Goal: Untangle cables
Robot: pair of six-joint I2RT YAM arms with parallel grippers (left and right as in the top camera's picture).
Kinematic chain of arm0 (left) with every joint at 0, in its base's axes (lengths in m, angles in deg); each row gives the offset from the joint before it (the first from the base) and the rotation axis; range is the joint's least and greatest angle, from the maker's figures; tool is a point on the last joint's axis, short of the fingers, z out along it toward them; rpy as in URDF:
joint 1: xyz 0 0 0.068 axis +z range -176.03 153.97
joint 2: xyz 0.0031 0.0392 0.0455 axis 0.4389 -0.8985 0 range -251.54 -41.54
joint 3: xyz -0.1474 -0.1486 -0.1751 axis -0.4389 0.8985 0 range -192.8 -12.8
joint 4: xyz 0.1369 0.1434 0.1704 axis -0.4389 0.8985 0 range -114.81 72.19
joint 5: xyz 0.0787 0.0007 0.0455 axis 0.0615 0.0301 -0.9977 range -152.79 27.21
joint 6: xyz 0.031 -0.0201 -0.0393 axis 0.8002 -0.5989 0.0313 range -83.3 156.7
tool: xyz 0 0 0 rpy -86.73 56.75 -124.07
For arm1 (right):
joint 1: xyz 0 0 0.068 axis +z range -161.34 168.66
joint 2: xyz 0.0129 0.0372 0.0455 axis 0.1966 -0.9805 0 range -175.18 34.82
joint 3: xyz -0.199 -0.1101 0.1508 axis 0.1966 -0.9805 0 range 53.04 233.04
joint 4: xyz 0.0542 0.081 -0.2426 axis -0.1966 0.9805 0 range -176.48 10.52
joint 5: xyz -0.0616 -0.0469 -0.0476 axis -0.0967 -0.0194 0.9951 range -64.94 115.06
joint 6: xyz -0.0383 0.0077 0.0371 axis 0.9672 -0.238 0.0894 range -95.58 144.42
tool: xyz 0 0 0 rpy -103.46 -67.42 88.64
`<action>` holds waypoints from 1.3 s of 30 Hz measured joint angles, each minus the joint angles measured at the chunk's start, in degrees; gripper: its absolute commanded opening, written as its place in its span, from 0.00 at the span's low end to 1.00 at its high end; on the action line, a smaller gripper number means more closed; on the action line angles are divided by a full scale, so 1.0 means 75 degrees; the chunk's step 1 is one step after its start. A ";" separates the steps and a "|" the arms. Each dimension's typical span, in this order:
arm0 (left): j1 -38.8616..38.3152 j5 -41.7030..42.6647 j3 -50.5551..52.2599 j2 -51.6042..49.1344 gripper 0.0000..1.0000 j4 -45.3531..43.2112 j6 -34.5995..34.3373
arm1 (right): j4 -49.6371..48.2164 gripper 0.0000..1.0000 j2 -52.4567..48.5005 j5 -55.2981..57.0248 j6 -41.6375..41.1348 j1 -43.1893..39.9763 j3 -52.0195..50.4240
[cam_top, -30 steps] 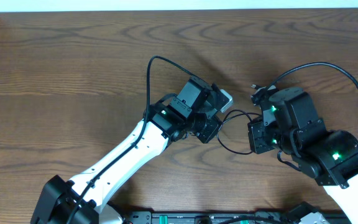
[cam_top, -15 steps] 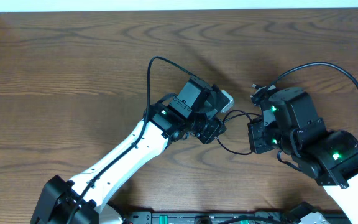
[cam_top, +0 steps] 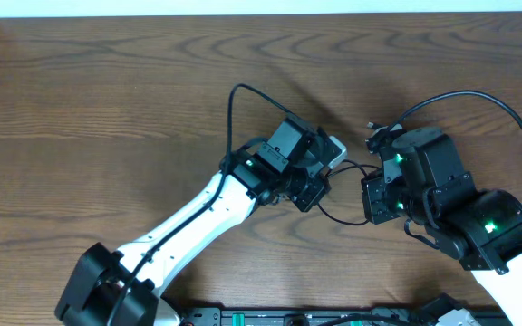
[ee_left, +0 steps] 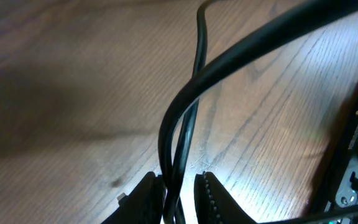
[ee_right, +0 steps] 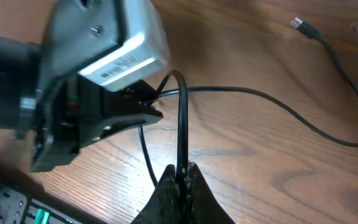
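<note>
Nearest, at the right gripper (ee_right: 180, 177): clenched on the black cable (ee_right: 182, 124), long axis running straight away from the fingertips. Just left of that gripper, the left gripper (ee_left: 178, 190): straddling the same cable, closer to its loop; pinching or loose, cannot tell. Farther off, up and to the right: loose plug (ee_right: 298, 23).

Black cable (ee_left: 198, 56) (blurred) leaves the lower edge.

Scanning for anything I can read. In the right wrist view, one white label (ee_right: 122, 62) sits on the side of the grey housing (ee_right: 95, 34) at the left arm's wrist. It carries a couple of lines of dark print, but they're too blurred to make out. No legible text in any view.
</note>
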 measured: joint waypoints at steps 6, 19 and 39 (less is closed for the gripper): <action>-0.0006 -0.0003 0.0009 -0.0047 0.13 -0.0006 0.0052 | 0.0003 0.01 0.0000 0.0000 0.0000 0.0000 0.0000; -0.0023 0.0122 0.0009 -0.0044 0.08 0.0291 0.0146 | 0.0723 0.01 -0.0006 0.1856 -0.0912 -0.0006 0.0000; -0.0050 -0.0729 0.0093 0.1536 0.08 0.0501 0.0178 | 0.0536 0.38 -0.0032 0.1888 -0.1055 -0.1702 0.0000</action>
